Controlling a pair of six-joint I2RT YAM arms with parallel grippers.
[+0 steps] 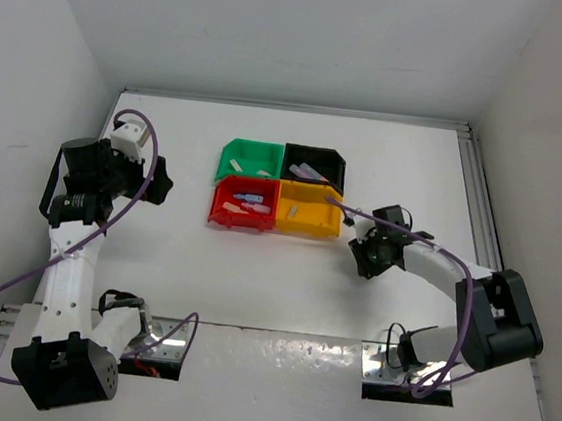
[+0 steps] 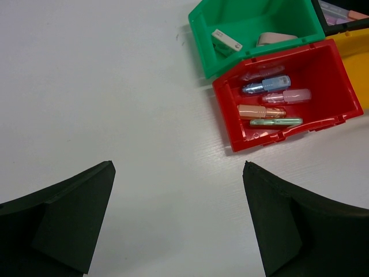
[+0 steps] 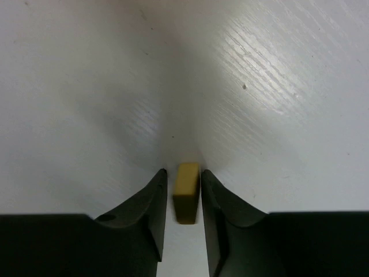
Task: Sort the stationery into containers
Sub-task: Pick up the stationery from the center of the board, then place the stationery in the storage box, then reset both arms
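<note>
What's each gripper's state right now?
Left gripper: open, empty.
Right gripper: narrow around the block; whether it grips cannot be told.

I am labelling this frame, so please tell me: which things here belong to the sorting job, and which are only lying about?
Job: green bin, black bin, red bin, yellow bin; blue stick, pink stick, orange stick inside the red bin; tan block between the fingers of the right gripper.
Lying about: purple cable; metal plate.
</note>
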